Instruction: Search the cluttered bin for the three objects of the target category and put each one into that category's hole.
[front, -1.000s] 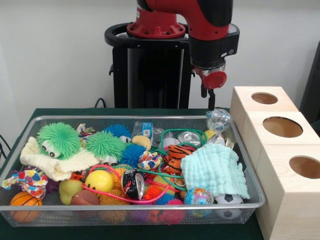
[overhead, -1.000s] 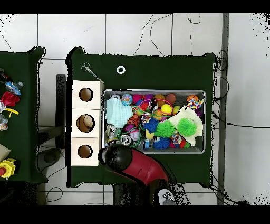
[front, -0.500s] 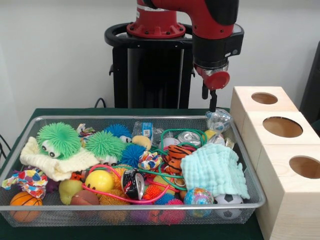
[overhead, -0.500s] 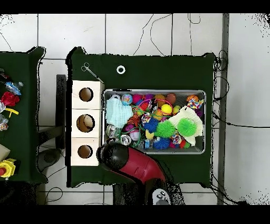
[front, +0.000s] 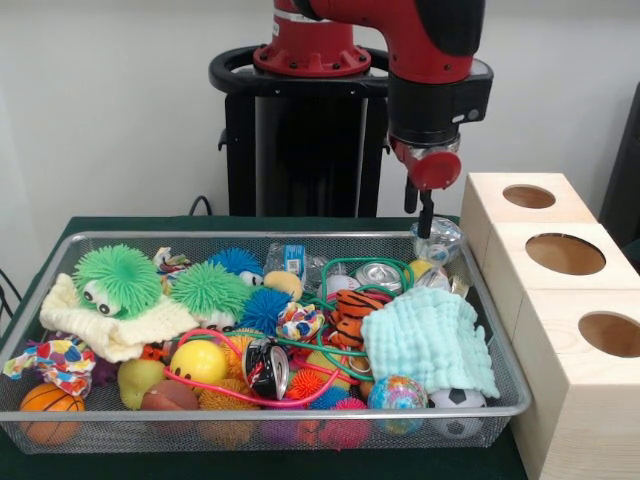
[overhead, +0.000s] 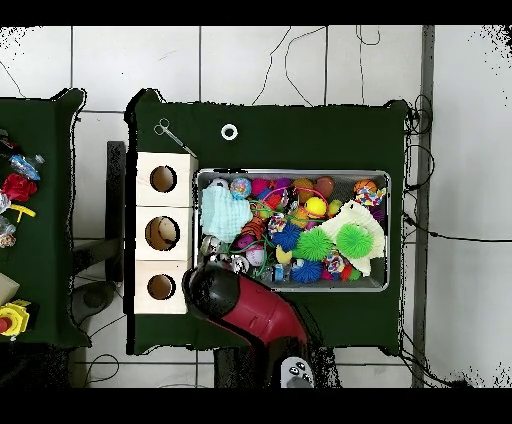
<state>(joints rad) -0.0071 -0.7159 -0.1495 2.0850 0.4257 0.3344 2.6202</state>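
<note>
The wire mesh bin (front: 150, 238) is heaped with toys: spiky balls, a light blue cloth (front: 432, 338), a silver can (front: 378, 274) and a crumpled clear bottle (front: 438, 240) at its far right corner. My gripper (front: 420, 215) hangs just above that bottle, open, with nothing between its fingers. To the right stand three wooden boxes with round holes (front: 529, 196), (front: 565, 253), (front: 610, 334). In the overhead view the red arm (overhead: 245, 305) covers the gripper and the bin's (overhead: 300, 172) corner beside the hole boxes (overhead: 162, 233).
A green spiky toy with eyes (front: 117, 279) lies on a cream cloth at the bin's left. In the overhead view a white ring (overhead: 229, 131) and a metal tool (overhead: 172, 135) lie on the green cloth, and a side table (overhead: 30, 260) holds more toys.
The arm has shifted right towards the wooden boxes, bringing the gripper closer to the crumpled bottle. The bin's contents have not moved.
</note>
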